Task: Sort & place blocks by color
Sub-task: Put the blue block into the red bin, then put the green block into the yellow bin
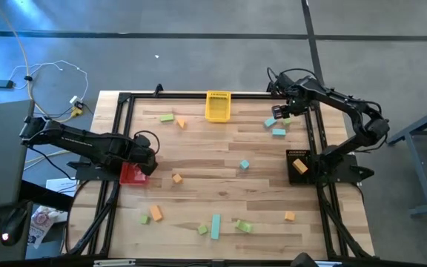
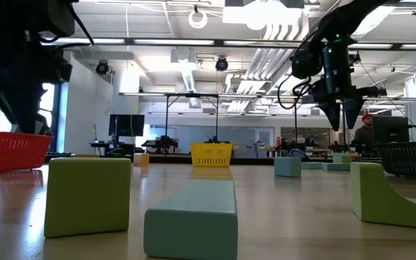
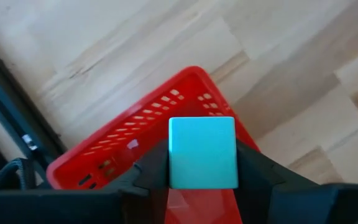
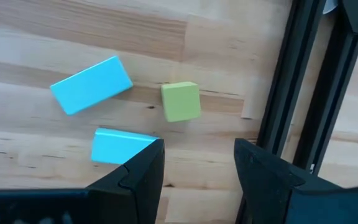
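Note:
My left gripper (image 3: pixel 202 163) (image 1: pixel 145 159) is shut on a teal cube (image 3: pixel 202 149) and hangs over the red bin (image 3: pixel 166 112) (image 1: pixel 132 175) at the table's left edge. My right gripper (image 4: pixel 199 155) (image 1: pixel 282 111) is open and hovers near the far right corner, above a teal bar (image 4: pixel 92 85), a light green cube (image 4: pixel 181 101) and a second teal block (image 4: pixel 118 147), which one finger partly hides. In the low view it (image 2: pixel 342 110) points down, clear of the table. Other green, orange and teal blocks lie scattered flat on the wood, such as a teal bar (image 1: pixel 216 226). My left gripper pinches the teal cube between its two fingers, which press on two opposite side faces (image 3: pixel 174 158). The fingers point down from above. The cube is lifted clear and level, straight over the red bin's open top.
A yellow bin (image 1: pixel 218 105) stands at the far edge, and a black bin (image 1: pixel 299 165) with an orange block inside stands at the right. Black frame rails (image 4: pixel 291 93) run close beside my right gripper. Loose blocks dot the near half (image 1: pixel 243 225); the table's middle is mostly bare wood.

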